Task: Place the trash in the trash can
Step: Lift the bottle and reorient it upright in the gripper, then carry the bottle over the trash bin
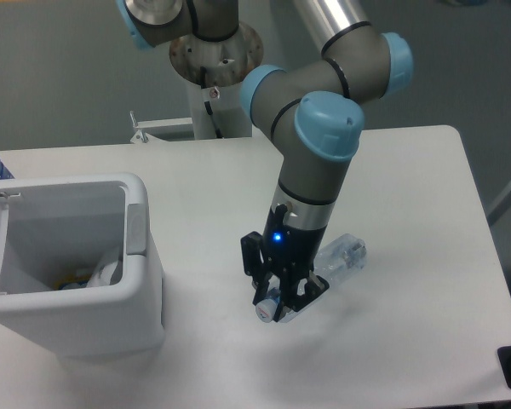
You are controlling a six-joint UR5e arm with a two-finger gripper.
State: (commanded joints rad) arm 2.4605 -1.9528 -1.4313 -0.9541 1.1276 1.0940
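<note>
A white bench (pixel 392 179) with rounded corners is seen from above, carrying the trash can. The UR5e arm (pixel 319 162), grey with pale blue joint caps, is bent down over the middle of the bench; no brand or writing can be read on it, though a small blue light is lit on its wrist. At the left edge of the bench the trash can (pixel 145 281) is placed, a white boxy bin with a thick rim and a grey tab on its right wall; some pale items lie at its bottom, too unclear to name. The gripper (pixel 277 305) is raised above the bench surface, well apart from the trash can, and its black fingers (pixel 300 298) are closed on the neck end of the clear plastic bottle (pixel 341 256). The bottle is tilted, its body extending up and to the right from the gripper. No label text is legible on it.
</note>
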